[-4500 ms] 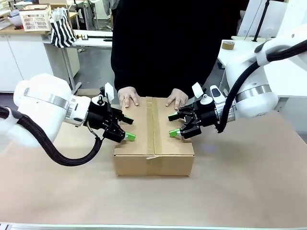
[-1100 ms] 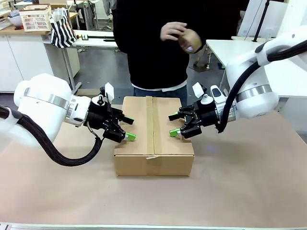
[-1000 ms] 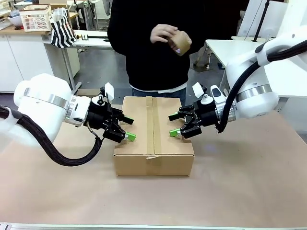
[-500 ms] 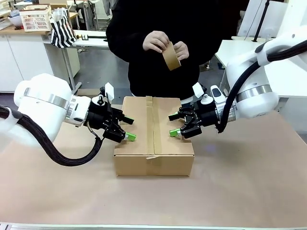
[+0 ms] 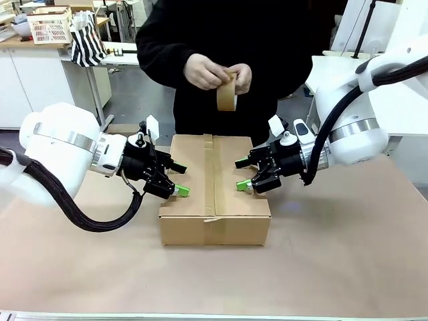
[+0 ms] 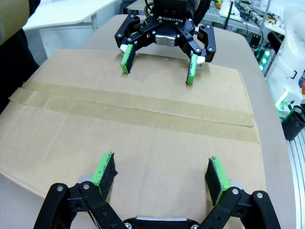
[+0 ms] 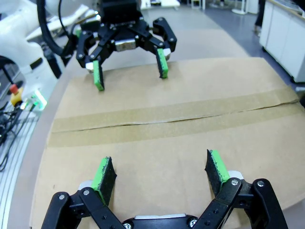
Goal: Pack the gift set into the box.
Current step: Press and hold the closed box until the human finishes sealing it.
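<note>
keep both hands pressing the flaps of the box (image 5: 215, 188) flat on the bench (image 5: 334, 261) while the person readies the tape roll (image 5: 227, 91). the left hand (image 5: 175, 178) and right hand (image 5: 243, 175) are spread, pads on the cardboard either side of the taped seam (image 6: 138, 109). the gift set is presumably inside. "robotiq" reads on the far hand.

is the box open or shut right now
Shut: the box has its top flaps folded flat, with a strip of tape along the seam.

"ROBOTIQ" in white on right gripper (image 6: 160, 66) body, seen from left wrist; box unprinted.
</note>
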Available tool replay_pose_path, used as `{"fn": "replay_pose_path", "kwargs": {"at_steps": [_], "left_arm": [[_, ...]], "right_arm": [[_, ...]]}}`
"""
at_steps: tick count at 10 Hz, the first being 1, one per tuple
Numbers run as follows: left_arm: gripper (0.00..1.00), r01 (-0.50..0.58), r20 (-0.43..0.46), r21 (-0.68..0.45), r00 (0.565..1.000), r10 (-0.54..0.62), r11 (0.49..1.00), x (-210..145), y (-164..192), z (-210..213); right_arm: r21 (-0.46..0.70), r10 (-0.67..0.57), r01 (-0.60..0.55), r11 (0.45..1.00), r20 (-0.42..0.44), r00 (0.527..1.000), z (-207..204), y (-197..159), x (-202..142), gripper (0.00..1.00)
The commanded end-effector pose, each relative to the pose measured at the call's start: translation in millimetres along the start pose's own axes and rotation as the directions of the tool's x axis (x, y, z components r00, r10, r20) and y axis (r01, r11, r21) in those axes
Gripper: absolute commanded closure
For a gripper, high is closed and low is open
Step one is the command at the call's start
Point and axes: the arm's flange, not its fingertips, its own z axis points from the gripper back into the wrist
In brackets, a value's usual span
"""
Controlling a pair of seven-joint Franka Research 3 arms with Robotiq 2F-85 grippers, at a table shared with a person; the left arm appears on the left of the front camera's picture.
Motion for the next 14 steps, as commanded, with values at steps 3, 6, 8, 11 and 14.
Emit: {"fn": "replay_pose_path", "kwargs": {"at_steps": [3,6,8,11,14], "left_arm": [[0.00,-0.005,0.004,-0.010,1.000,0.005,1.000,-2.5,-1.6,0.2],[0.00,-0.005,0.004,-0.010,1.000,0.005,1.000,-2.5,-1.6,0.2],[0.00,-0.005,0.004,-0.010,1.000,0.005,1.000,-2.5,-1.6,0.2],[0.00,-0.005,0.004,-0.010,1.000,0.005,1.000,-2.5,-1.6,0.2],[0.00,-0.005,0.004,-0.010,1.000,0.005,1.000,-2.5,-1.6,0.2]], "right_arm": [[-0.014,0.017,-0.017,1.000,0.014,1.000,-3.0,2.3,-2.1,0.00],[-0.014,0.017,-0.017,1.000,0.014,1.000,-3.0,2.3,-2.1,0.00],[-0.014,0.017,-0.017,1.000,0.014,1.000,-3.0,2.3,-2.1,0.00],[-0.014,0.017,-0.017,1.000,0.014,1.000,-3.0,2.3,-2.1,0.00],[-0.014,0.017,-0.017,1.000,0.014,1.000,-3.0,2.3,-2.1,0.00]]}}
